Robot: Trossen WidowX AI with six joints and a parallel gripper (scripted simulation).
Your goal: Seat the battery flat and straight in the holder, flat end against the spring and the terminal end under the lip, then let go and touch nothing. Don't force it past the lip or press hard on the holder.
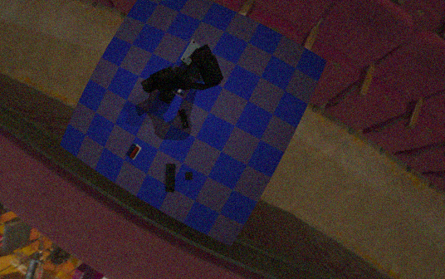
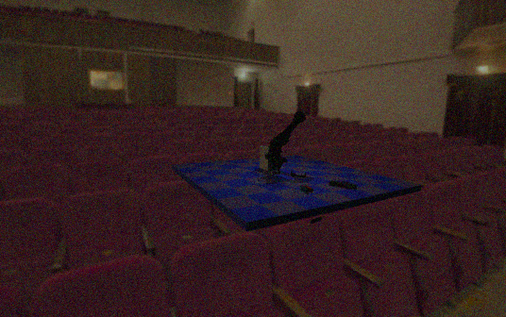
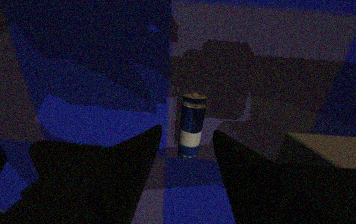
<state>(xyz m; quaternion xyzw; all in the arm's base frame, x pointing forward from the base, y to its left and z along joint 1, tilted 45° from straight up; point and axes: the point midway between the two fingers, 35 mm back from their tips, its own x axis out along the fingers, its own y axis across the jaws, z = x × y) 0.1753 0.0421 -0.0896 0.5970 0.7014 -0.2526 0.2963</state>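
— Jaws?
— Spread about halfway, gripping nothing. From the top, my gripper [image 1: 178, 96] hangs over the checkered mat [image 1: 266, 124], and the battery [image 1: 183, 118] stands just near of it. A long dark piece [image 1: 169, 177] sits nearer the mat's edge; I take it for the holder, though it's too dim to be sure.
— Exterior?
— Too small to tell much; my arm [image 2: 283, 139] leans down over the mat.
— Wrist?
— The battery [image 3: 192, 125] stands upright between my fingertips, centred in the gap.
— Step?
— Approach for the pick, I judge. Next I should lower around it and close gently.
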